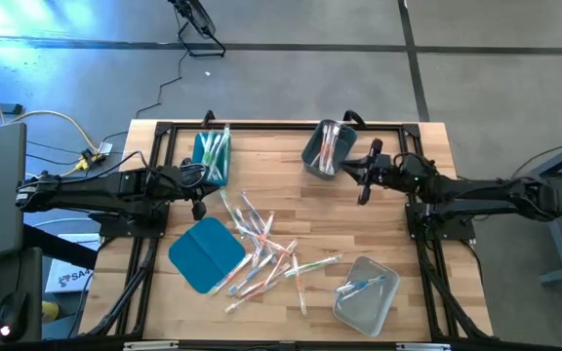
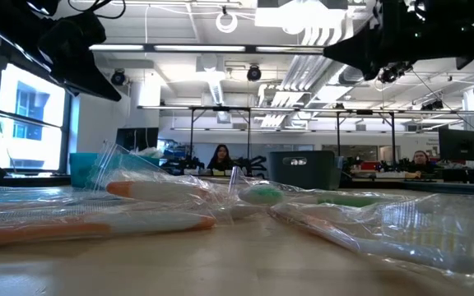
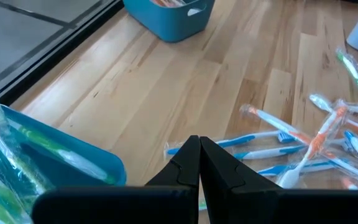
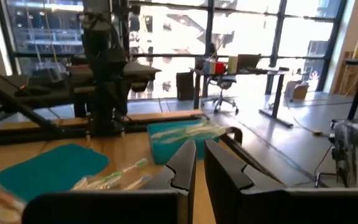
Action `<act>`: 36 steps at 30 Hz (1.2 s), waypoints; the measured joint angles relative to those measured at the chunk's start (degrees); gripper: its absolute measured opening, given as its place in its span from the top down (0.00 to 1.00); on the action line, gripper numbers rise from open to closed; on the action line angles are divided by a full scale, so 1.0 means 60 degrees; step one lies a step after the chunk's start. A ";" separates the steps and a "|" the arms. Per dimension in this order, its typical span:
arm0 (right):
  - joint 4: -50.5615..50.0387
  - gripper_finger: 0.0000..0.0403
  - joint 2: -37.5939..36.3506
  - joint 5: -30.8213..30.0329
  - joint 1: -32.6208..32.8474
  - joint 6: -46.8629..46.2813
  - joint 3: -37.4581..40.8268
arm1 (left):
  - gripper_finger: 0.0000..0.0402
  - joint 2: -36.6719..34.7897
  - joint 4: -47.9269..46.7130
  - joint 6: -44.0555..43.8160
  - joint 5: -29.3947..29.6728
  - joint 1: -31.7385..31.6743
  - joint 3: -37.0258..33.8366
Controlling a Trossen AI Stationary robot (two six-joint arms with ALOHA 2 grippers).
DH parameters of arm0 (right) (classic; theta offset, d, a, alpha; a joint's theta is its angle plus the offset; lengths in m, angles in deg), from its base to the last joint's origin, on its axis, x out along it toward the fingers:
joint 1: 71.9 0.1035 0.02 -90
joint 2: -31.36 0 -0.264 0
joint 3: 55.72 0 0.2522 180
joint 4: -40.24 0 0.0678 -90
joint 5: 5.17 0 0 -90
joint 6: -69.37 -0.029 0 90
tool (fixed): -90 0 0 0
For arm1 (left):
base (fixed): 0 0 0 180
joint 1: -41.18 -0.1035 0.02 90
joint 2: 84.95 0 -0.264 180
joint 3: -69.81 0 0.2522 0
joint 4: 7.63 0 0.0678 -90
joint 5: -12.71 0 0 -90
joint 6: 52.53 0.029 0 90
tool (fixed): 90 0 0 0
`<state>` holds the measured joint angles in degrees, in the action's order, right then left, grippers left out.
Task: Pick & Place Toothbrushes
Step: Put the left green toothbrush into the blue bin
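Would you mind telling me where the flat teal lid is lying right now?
In the high view the lid lies flat on the table's left half, below the left gripper, with the loose toothbrushes just to its right.

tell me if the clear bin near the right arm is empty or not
Not empty: the clear bin holds a couple of blue toothbrushes; most lie loose on the table.

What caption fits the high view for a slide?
Both grippers, left and right, hover shut away from the loose toothbrushes among three bins.

Overhead, table-level, 2 wrist cameras
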<state>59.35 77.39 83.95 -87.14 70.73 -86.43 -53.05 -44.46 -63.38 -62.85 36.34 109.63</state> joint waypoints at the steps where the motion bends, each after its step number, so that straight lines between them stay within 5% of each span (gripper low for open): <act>1: -0.0007 0.94 -0.0131 0.0000 -0.0039 0.0000 0.0029 | 0.99 0.0000 0.0003 0.0003 0.0003 0.0000 0.0000; 23: -0.0590 0.94 -0.0668 0.0004 -0.0051 0.0040 0.0029 | 0.99 0.0142 0.0768 0.0443 -0.0004 0.0000 0.0000; 36: -0.0599 0.94 -0.0665 -0.0077 -0.0051 0.0066 0.0026 | 0.99 0.1920 0.1114 0.1881 -0.0068 0.0000 0.0692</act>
<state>55.75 73.40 83.49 -87.45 71.13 -86.27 -41.53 -37.78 -52.09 -63.26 36.34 113.79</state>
